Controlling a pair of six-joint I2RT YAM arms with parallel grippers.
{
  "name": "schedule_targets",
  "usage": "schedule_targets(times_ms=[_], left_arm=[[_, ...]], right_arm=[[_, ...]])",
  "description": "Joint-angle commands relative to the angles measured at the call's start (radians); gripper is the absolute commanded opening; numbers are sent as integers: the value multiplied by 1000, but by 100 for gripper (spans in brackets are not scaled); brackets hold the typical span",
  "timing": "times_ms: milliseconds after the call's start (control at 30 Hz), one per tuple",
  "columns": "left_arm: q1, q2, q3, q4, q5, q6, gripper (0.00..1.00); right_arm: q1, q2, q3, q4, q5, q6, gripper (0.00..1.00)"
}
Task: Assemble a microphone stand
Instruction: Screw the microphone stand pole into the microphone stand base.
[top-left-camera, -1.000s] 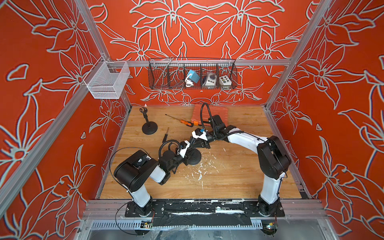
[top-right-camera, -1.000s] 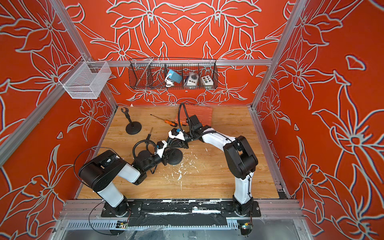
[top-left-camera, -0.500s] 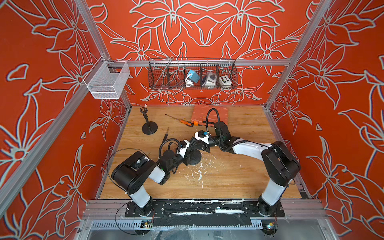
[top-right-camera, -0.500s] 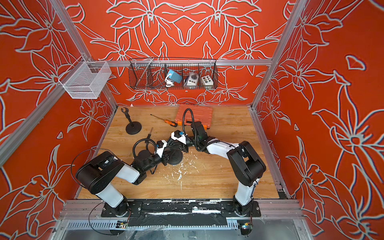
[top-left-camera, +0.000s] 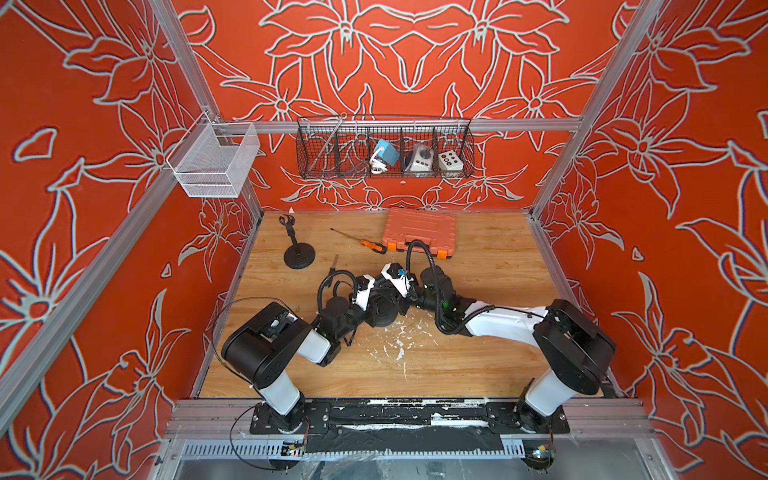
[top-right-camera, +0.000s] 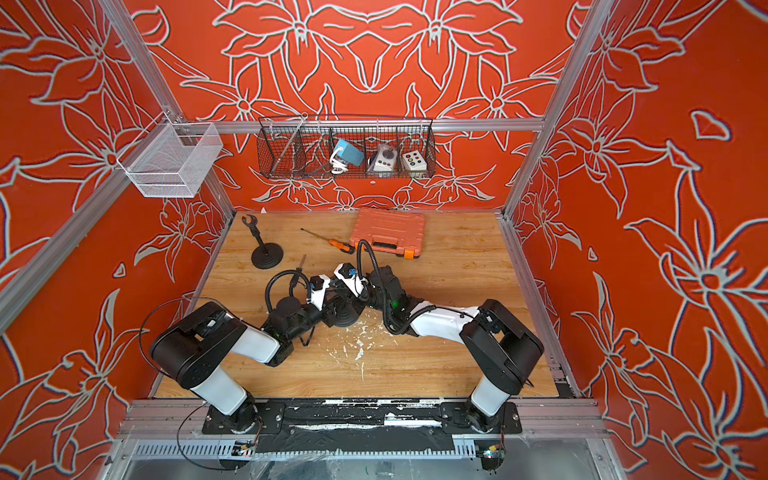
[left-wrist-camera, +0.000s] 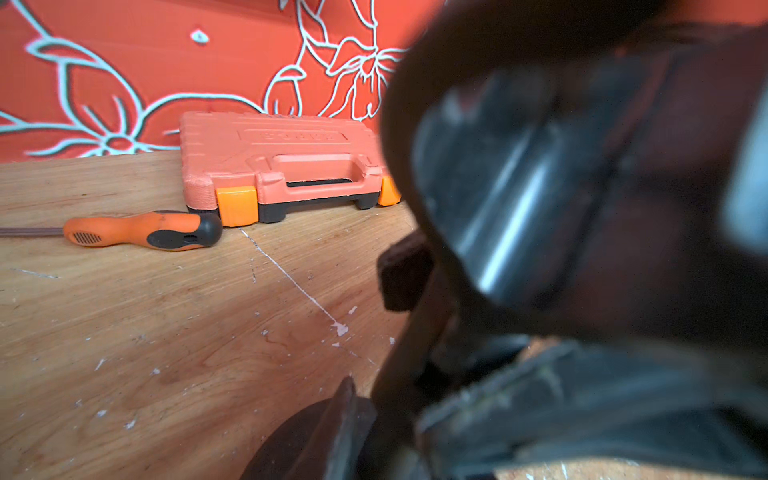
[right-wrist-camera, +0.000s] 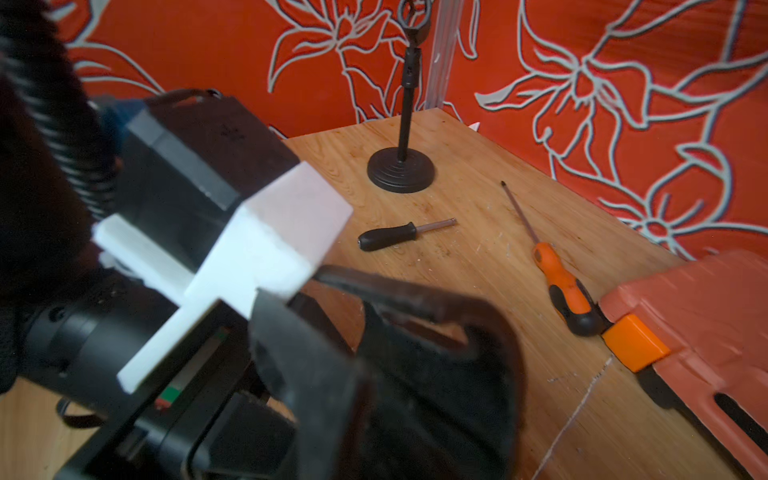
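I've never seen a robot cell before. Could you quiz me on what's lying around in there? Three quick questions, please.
1. What colour is the closed tool case at the back of the table?
2. Where is the upright microphone stand? A) back left corner of the table B) on the tool case C) lying flat at the front edge
3. True or false: the orange-handled screwdriver lies inside the tool case.

Key: 1. orange; 2. A; 3. false, the screwdriver lies on the table beside the case.

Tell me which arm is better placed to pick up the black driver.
Left, probably. The black driver lies just beyond the left arm; the right arm would have to cross it.
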Motion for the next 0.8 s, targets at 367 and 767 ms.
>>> schedule_targets(times_ms=[367, 767], left_arm=[[-24, 54, -33, -19, 22, 114, 5], [-24, 72, -54, 13, 29, 110, 5]], right_arm=[[-24, 4, -3, -223, -237, -60, 52], [-198, -46, 67, -397, -608, -332, 65]])
